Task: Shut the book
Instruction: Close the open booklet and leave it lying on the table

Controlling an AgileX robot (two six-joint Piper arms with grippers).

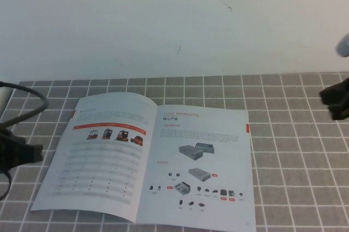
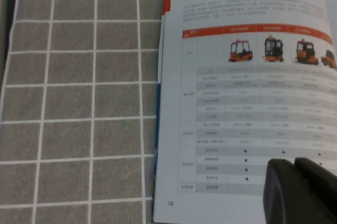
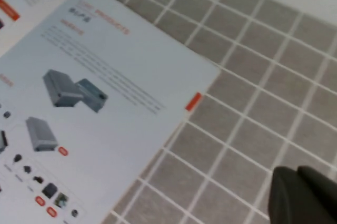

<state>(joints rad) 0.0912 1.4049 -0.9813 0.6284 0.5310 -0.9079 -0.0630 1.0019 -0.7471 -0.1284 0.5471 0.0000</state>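
I rate the book (image 1: 152,161) thin and floppy: lift an outer page edge. Its 9 o'clock: left gripper (image 1: 19,153); 2 o'clock: right gripper (image 1: 338,101). I cannot tell either's state.

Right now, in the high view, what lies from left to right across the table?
In order: left gripper at the left edge → book's left page → book's right page → right gripper at the right edge.

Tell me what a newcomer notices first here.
The book, lying open mid-table on the grey tiled mat, with orange vehicles on its left page. The left gripper sits beside the book's left edge; the right gripper hangs off to the far right, clear of the book.
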